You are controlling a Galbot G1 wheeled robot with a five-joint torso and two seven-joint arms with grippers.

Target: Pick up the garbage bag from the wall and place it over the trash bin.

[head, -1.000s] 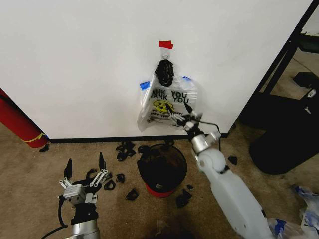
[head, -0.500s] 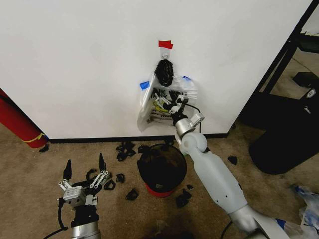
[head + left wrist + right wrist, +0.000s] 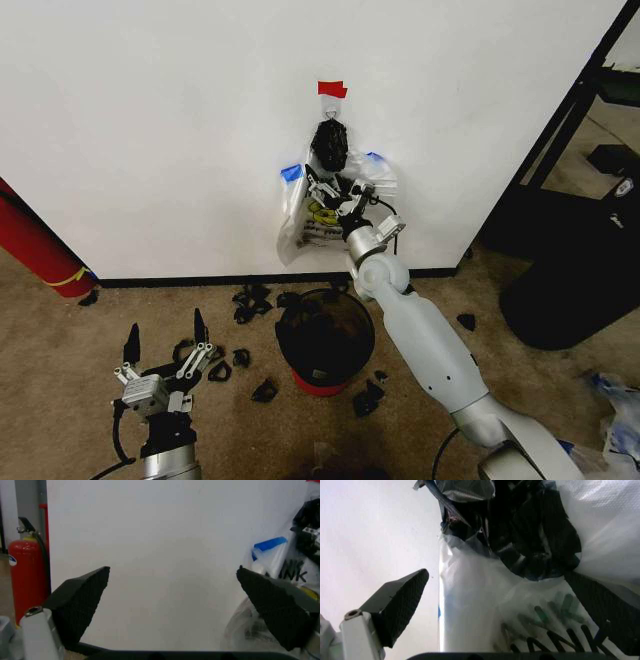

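Note:
The garbage bag point(image 3: 291, 176), thin plastic with blue patches, hangs on the white wall point(image 3: 150, 120) below a piece of red tape point(image 3: 333, 89). It is a clear "THANK YOU" bag point(image 3: 312, 225), bunched with a black knotted bundle point(image 3: 330, 145). My right gripper point(image 3: 328, 190) is open and pressed up to this cluster. In the right wrist view the bundle point(image 3: 535, 536) and lettered plastic point(image 3: 555, 637) lie between its fingers point(image 3: 400, 603). The trash bin point(image 3: 325, 340), black with a red base, stands on the carpet below. My left gripper point(image 3: 165, 340) hangs open low at the left.
A red fire extinguisher point(image 3: 35, 245) leans at the left of the wall. Black scraps point(image 3: 250, 300) lie around the bin. A large black rounded object point(image 3: 580, 280) and a black frame point(image 3: 570, 110) stand at the right. Crumpled plastic point(image 3: 615, 420) lies at the lower right.
My right arm has stretched up and to the left, carrying its open gripper from the bag's lower edge to just under the black bundle. The left arm has barely moved.

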